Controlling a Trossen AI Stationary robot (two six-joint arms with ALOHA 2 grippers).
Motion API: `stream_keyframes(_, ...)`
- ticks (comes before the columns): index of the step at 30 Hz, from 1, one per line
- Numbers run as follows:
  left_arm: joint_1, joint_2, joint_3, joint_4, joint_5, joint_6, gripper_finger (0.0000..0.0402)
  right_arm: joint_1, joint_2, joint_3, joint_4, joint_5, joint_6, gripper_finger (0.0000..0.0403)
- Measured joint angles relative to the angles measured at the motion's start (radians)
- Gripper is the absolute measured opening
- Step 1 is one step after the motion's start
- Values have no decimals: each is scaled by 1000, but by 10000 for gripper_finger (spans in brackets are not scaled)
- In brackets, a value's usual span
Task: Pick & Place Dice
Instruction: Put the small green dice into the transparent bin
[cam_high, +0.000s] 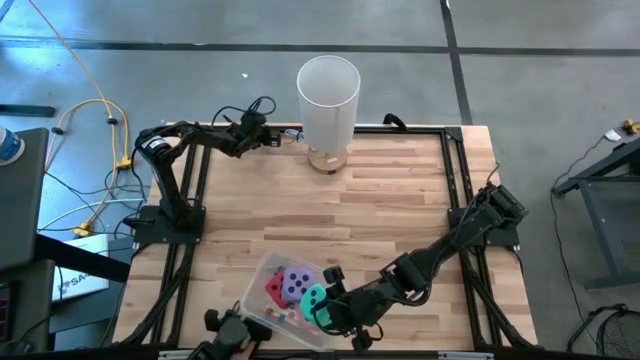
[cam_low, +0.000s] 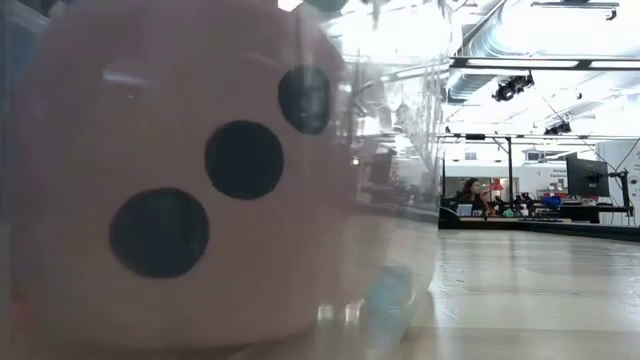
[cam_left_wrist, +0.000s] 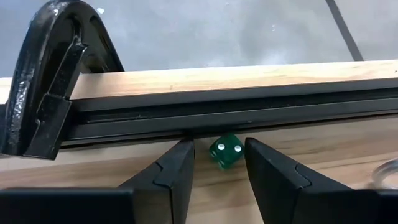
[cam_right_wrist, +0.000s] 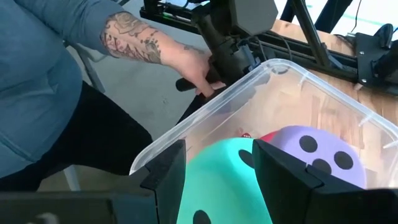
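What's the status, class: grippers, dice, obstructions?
Right gripper part open above teal die in clear bin. Left gripper open, far edge. Person's hand beside bin.

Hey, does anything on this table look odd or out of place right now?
Yes. A tiny green die lies alone against the table's far rail, between the left gripper's open fingers, far from the clear bin holding the foam dice. A person's hand is also at the bin's edge.
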Motion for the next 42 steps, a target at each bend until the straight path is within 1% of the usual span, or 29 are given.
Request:
stream_keyframes(7,-5,2,15,-23,2,12,139,-1,0,0,0,0,0,176)
stream_keyframes(9,-5,2,15,-23,1,15,132,-2,0,0,0,0,0,176)
stream_keyframes(11,-5,3,15,-23,0,19,116,-2,0,0,0,0,0,176)
stream_keyframes(15,-5,6,15,-23,1,20,68,-2,0,0,0,0,0,176)
stream_keyframes(17,-5,12,15,-22,1,21,53,-2,0,0,0,0,0,176)
stream_keyframes(24,-5,17,18,-23,9,24,53,-2,0,0,0,0,3,176)
stream_keyframes(27,-7,1,22,-60,19,61,53,-2,0,0,1,0,18,176)
stream_keyframes(30,-17,-35,24,-138,34,113,53,-2,0,0,0,0,29,176)
stream_keyframes(34,-48,-125,18,-292,33,158,53,-2,0,0,1,0,29,176)
stream_keyframes(37,-76,-220,17,-387,12,194,53,-2,0,0,1,0,29,176)
stream_keyframes(42,-148,-406,18,-648,-43,229,53,-2,0,0,1,0,28,176)
